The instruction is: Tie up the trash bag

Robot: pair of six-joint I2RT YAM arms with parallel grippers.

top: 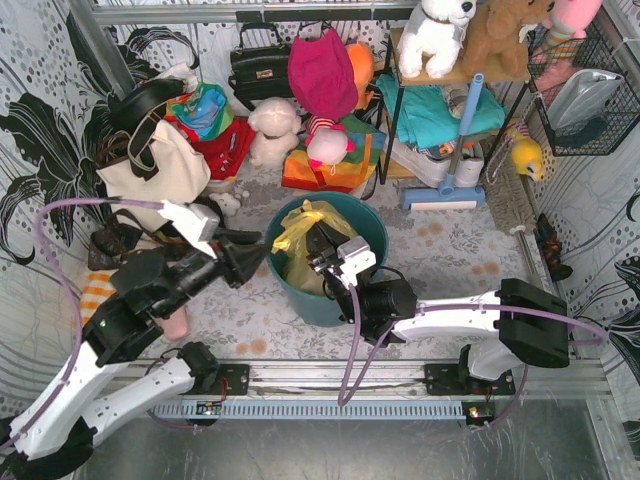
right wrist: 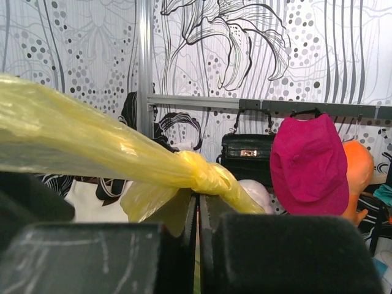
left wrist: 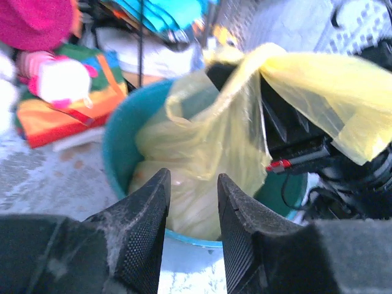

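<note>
The yellow-green trash bag (top: 300, 235) sits in the round teal bin (top: 372, 228) at mid table. In the left wrist view the bag (left wrist: 202, 141) fills the bin (left wrist: 116, 147) and one flap is drawn up to the right. My left gripper (left wrist: 192, 184) is open and empty, just outside the bin's near-left rim; it also shows in the top view (top: 262, 258). My right gripper (top: 322, 248) reaches over the bin from the right. It is shut on a twisted, knotted strand of the bag (right wrist: 208, 174), pinched at the tips (right wrist: 197, 197).
A cream tote bag (top: 160, 170) lies at back left. A black handbag (top: 258, 68), pink cap (top: 322, 75), soft toys and coloured cloth (top: 320, 160) crowd the back. A shelf rack (top: 440, 110) and mop stand back right. A wire basket (top: 585, 100) hangs on the right wall.
</note>
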